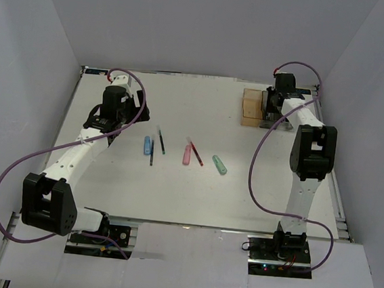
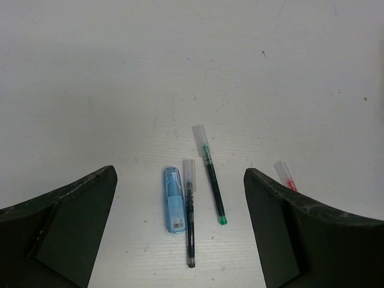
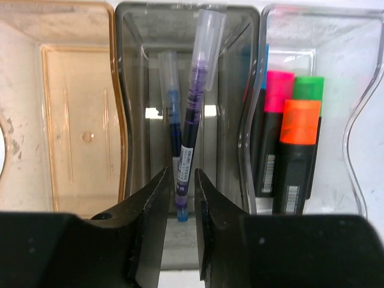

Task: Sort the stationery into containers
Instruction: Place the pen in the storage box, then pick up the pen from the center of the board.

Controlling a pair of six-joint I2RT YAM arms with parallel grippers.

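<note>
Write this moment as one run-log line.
right gripper: releasing purple pen, at grey bin | left gripper: open above blue stick | clear bin: highlighters | amber bin: empty

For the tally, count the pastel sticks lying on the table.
3: blue stick leftmost, pink stick in the middle, mint stick rightmost. Others may be hidden.

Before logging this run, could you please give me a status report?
Right gripper releasing thin purple pen with clear cap, over smoky grey plastic bin. Left gripper open over pastel blue stick and thin black pen. Nothing blocking.
</note>
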